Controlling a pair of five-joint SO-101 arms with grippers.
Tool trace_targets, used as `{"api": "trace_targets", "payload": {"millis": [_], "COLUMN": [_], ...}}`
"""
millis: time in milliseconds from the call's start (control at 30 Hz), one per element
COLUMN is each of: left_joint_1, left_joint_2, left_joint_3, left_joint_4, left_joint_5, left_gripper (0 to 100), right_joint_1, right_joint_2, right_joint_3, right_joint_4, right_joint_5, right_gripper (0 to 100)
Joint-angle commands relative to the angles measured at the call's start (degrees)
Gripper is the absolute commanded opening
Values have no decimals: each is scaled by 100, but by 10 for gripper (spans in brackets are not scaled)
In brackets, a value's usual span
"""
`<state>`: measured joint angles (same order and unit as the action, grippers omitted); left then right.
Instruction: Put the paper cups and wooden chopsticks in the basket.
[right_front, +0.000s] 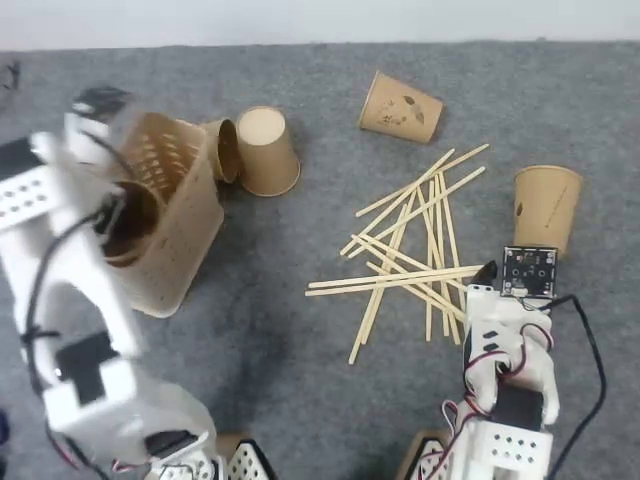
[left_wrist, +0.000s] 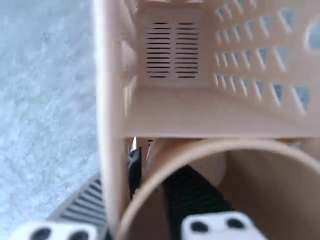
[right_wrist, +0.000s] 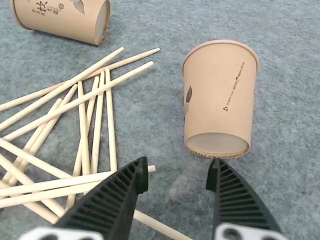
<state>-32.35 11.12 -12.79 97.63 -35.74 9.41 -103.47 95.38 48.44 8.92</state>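
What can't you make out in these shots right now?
Left wrist view: the held cup blocks the near end of the basket.
High view: one cup beside the basket is partly covered by a neighbouring cup.
Right wrist view: chopsticks run off the picture's edge, so their number is unclear.

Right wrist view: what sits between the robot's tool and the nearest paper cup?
Only bare grey carpet, seen in the right wrist view, lies between the right tool and that paper cup; the chopsticks lie aside.
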Motion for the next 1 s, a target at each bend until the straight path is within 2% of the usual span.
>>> {"api": "trace_targets", "payload": {"millis": [0,100,333,600,767,967], "left_joint_1": [-316,-281,-132,141,141,158], "left_joint_2": [360,246,-237,-1407,-1530,-1530], "left_joint_3": [-813,-936,-954,-927,-936,-1771], "left_joint_4": [246,290,281,281,281,264], "left_joint_5": [35,-220,-202,-193,-158,237], "left_gripper": [231,300,302,303,303,304], "right_joint_1": [-119,-180,-207,-207,-207,-207], "right_joint_2": [-31,-22,-22,-22,-22,-22], "right_joint_3": [97,97,97,97,97,97], "right_joint_4": [13,22,110,119,127,127], "right_joint_5": [62,132,334,352,360,360], "right_gripper": [205,205,205,205,205,205]}}
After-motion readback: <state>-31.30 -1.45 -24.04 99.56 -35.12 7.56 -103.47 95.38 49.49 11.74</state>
